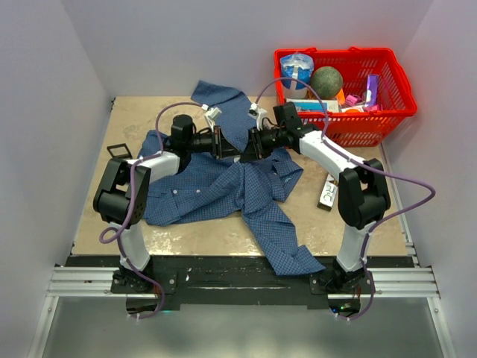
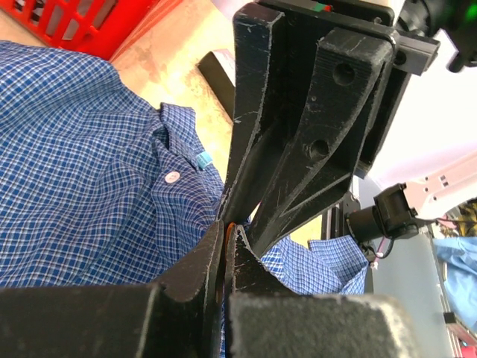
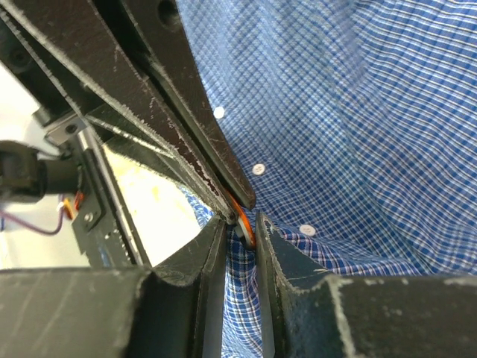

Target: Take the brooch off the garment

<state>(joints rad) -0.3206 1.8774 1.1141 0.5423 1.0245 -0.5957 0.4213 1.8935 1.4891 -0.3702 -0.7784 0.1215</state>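
Note:
The garment (image 1: 223, 190) is a blue checked shirt spread over the table's middle, with white buttons (image 3: 258, 168) showing in the right wrist view. Both grippers meet tip to tip above it. My left gripper (image 2: 227, 224) is shut on the brooch (image 2: 226, 233), which shows only as a thin orange sliver between its fingers. In the right wrist view the brooch (image 3: 244, 224) is an orange disc edge with a grey back. My right gripper (image 3: 242, 221) is closed around a fold of shirt cloth (image 3: 358, 112) just behind it. In the top view the brooch is hidden by the left gripper (image 1: 237, 146) and right gripper (image 1: 248, 145).
A red basket (image 1: 395, 82) holding a ball, a bottle and several small items stands at the back right. A small box (image 1: 328, 194) lies right of the shirt and a black buckle-like piece (image 1: 117, 151) lies at the left. Walls close in both sides.

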